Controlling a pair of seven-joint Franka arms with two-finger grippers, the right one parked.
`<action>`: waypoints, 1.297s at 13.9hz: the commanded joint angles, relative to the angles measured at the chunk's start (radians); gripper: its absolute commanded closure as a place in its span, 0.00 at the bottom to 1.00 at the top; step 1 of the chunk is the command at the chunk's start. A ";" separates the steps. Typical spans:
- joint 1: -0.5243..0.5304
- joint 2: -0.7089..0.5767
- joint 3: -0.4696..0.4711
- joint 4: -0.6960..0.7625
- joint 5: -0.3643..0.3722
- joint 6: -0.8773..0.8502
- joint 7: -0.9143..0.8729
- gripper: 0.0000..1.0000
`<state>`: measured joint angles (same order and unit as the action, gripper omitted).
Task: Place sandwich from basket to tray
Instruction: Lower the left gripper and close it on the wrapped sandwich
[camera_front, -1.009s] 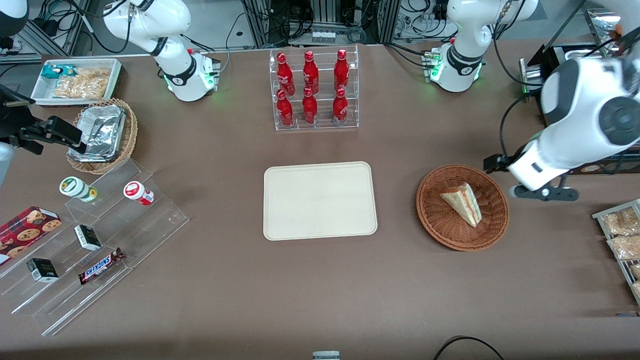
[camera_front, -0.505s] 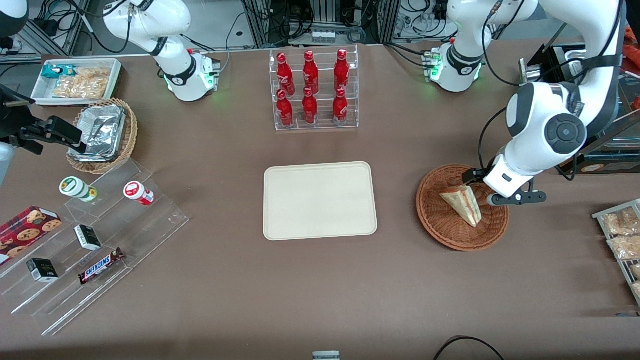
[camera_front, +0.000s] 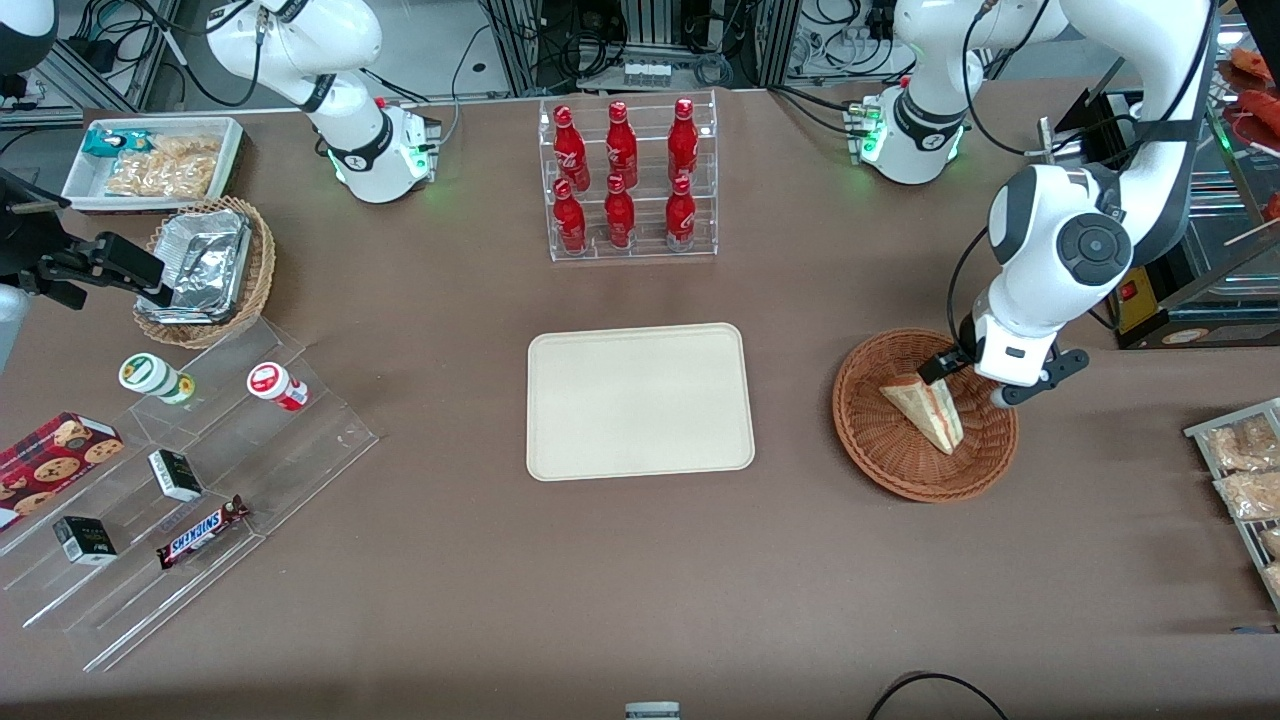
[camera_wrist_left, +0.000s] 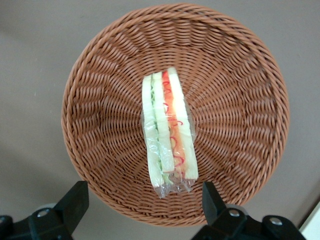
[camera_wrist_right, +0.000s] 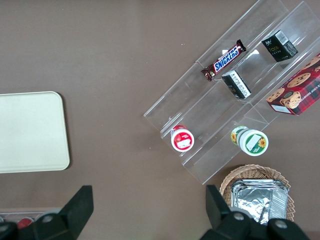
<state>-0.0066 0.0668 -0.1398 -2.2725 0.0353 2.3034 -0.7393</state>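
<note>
Basket rough woven wicker; sandwich glossy plastic-wrapped; tray matt

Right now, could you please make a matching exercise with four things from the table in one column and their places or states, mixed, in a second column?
Things:
1. triangular white-bread sandwich
2. flat cream rectangular tray
3. left arm's black claw
4. red bottles

Places or states:
A. open, above the round reddish-brown wicker basket
B. standing in a clear tiered rack
C. bare, nothing on it
D. lying in the wicker basket

Pairs: 1-D, 2-C, 3-A, 4-B
</note>
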 joint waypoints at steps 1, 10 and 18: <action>-0.012 0.028 -0.001 -0.019 0.005 0.086 -0.266 0.00; -0.021 0.151 0.000 -0.010 0.005 0.188 -0.325 0.00; -0.023 0.169 0.003 0.010 0.005 0.177 -0.316 0.86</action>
<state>-0.0292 0.2333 -0.1346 -2.2825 0.0352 2.4798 -1.0428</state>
